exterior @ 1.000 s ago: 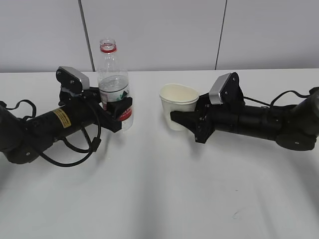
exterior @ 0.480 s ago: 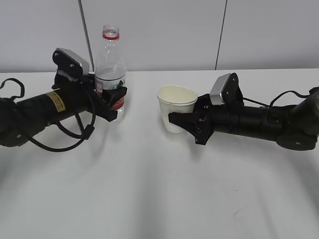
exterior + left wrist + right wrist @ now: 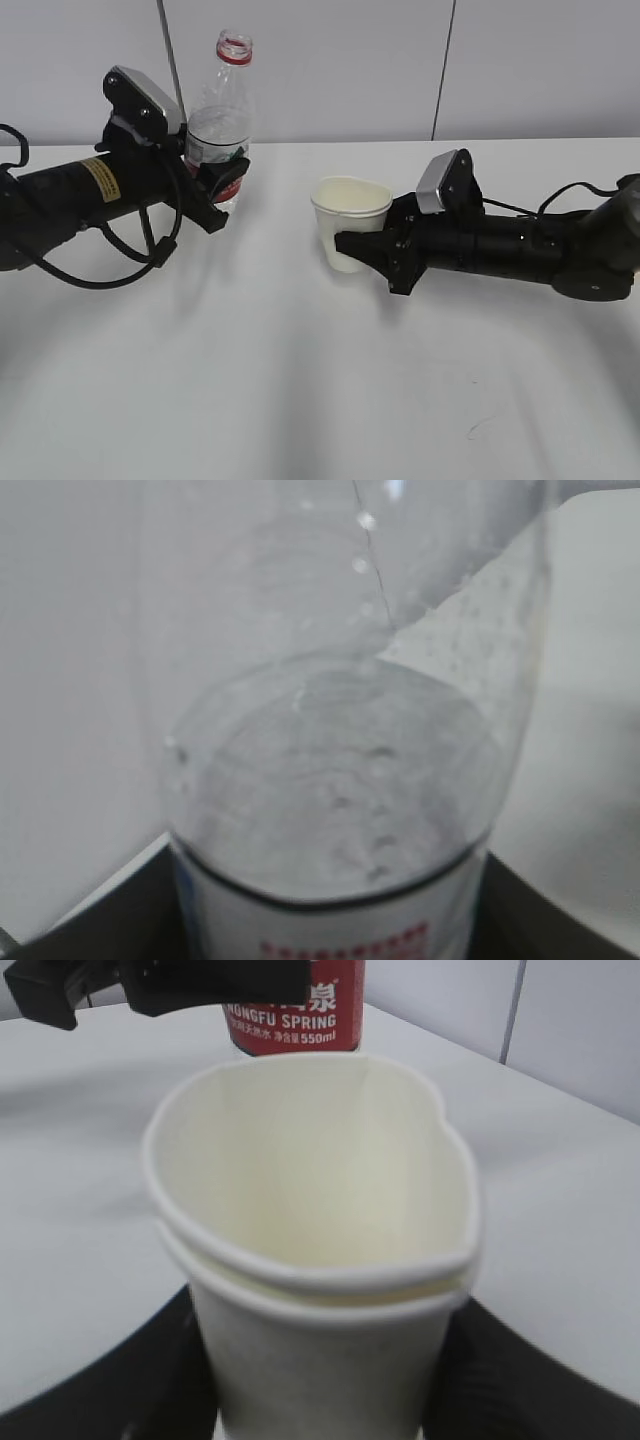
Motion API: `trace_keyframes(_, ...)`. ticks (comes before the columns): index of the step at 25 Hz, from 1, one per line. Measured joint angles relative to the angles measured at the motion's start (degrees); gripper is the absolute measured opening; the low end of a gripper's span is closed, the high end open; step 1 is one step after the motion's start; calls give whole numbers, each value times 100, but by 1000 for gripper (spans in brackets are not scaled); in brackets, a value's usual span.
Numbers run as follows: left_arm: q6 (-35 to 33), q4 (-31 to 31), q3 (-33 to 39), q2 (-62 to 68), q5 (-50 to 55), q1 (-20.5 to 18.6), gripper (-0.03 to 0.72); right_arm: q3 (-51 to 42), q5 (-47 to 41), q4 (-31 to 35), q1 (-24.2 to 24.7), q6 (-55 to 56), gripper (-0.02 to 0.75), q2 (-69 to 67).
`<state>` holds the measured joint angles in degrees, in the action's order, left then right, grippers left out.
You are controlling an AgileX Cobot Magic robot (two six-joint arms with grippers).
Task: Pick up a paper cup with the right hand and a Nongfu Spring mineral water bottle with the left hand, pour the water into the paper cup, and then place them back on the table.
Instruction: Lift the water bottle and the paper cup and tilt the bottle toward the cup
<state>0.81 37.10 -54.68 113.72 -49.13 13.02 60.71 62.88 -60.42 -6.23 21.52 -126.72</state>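
Bottle (image 3: 222, 125) higher now; dented paper cup (image 3: 348, 232) gripped

Bottle (image 3: 220, 130): clear glossy plastic, droplets inside. Cup (image 3: 349, 230): matt off-white paper, rolled rim. Desk (image 3: 300, 400): smooth matt white. Pincers: matt black.

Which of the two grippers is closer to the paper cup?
The right one. The right gripper is closed around the paper cup, squeezing its rim out of round. The left gripper is off to the side, gripping the water bottle.

Bright even light, soft shadows on table (image 3: 300, 400), left wrist view blurred
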Motion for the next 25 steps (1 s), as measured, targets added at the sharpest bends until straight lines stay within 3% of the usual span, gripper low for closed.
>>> trace_keyframes(17,-1440,52,0,-253,734,0,382,51,-110,160,-169,63,388,0)
trace_keyframes(25,-2275,-16,0,-438,1212,233,374,143,-134,196,-337,74,388,0)
